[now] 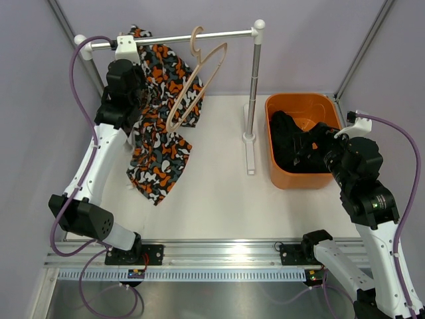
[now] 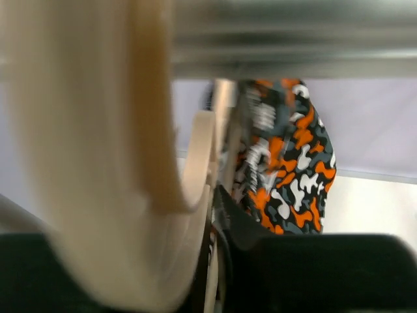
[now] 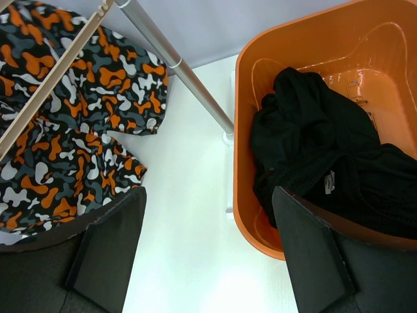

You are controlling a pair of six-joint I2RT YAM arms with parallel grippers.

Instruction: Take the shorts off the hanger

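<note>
The patterned shorts [image 1: 159, 126] are not yet off the wooden hanger [image 1: 199, 80]. The hanger hooks over the metal rail [image 1: 192, 36] and hangs tilted, and the orange, black, grey and white cloth drapes about its lower left part and falls toward the white surface [image 1: 212, 193]. Whether the hem touches the surface cannot be told from above. The left end effector [image 1: 133, 80] is raised close under the left part of the rail, pressed in among the upper folds of this pair. Its wrist view is filled by the blurred pale wood of the hanger just in front of the lens, with dark fingers [image 2: 326, 274] along the bottom edge. They are nearly shut, but whether they are clamped on anything cannot be told. The black shorts [image 1: 292, 143] lie crumpled inside the orange bin [image 1: 275, 109], which stands on the surface just right of the rack's upright post [image 1: 254, 86]. The right end effector [image 3: 208, 202] hangs over the bin with its fingers spread wide and nothing between them. Both fingers are above the bin with the black cloth.
</note>
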